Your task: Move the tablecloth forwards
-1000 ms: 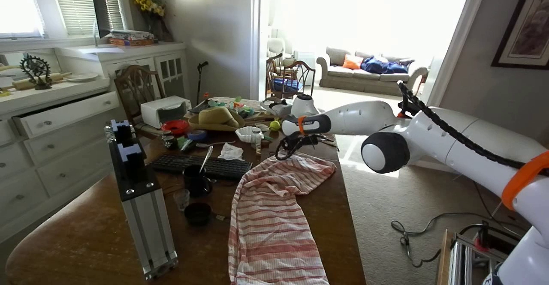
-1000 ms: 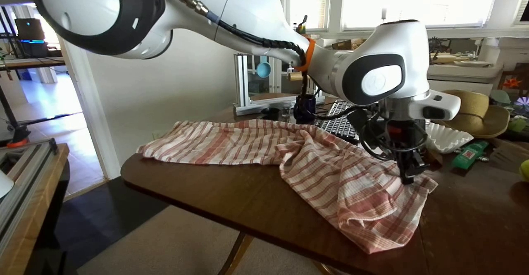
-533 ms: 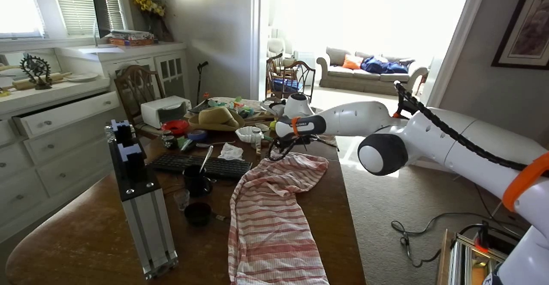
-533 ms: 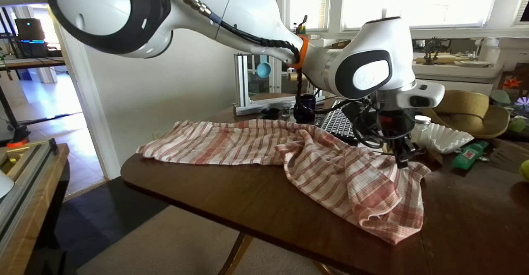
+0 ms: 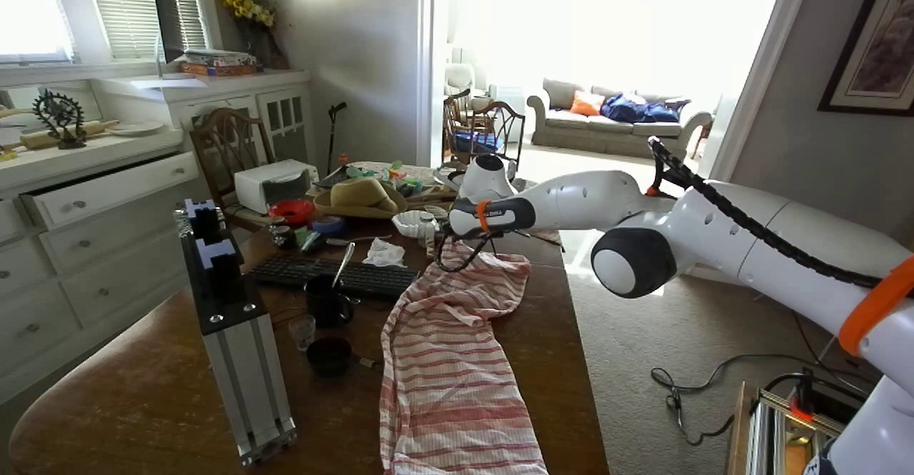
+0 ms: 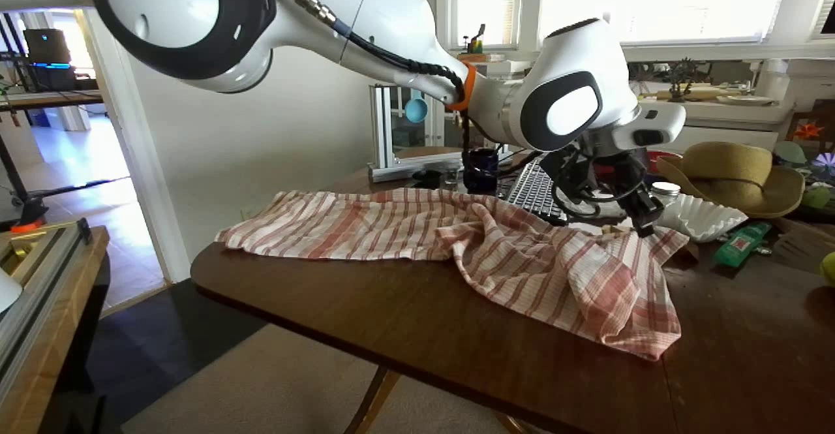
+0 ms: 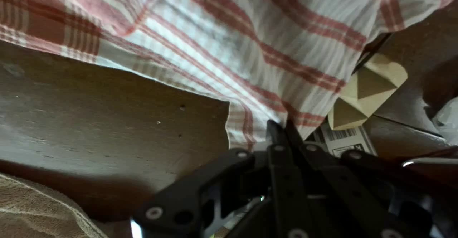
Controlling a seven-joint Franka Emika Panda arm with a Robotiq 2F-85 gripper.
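The tablecloth (image 5: 457,375), a long cloth with red and white stripes, lies along the table in both exterior views. In an exterior view (image 6: 365,225) its near stretch lies fairly flat and its far part is bunched in folds. My gripper (image 6: 644,230) is at the far end, tilted, its fingertips on the cloth's edge. In the wrist view the fingers (image 7: 281,125) are closed together on a pinched fold of the cloth (image 7: 257,52), and creases run out from the tips. A small corner hangs beside the fingers. The arm hides the fingertips in an exterior view.
A keyboard (image 5: 357,278), black mug (image 5: 327,311), glass (image 5: 302,332) and metal frame (image 5: 246,368) stand beside the cloth. A lidded jar (image 6: 664,198), white fluted dish (image 6: 704,218), green packet (image 6: 742,245) and hat (image 6: 730,170) are near the gripper. A tan faceted object (image 7: 368,91) lies by the cloth.
My gripper has moved toward the keyboard side, risen slightly and tilted. The cloth's far end has been drawn along with it, its loose corner sliding away from the table's edge.
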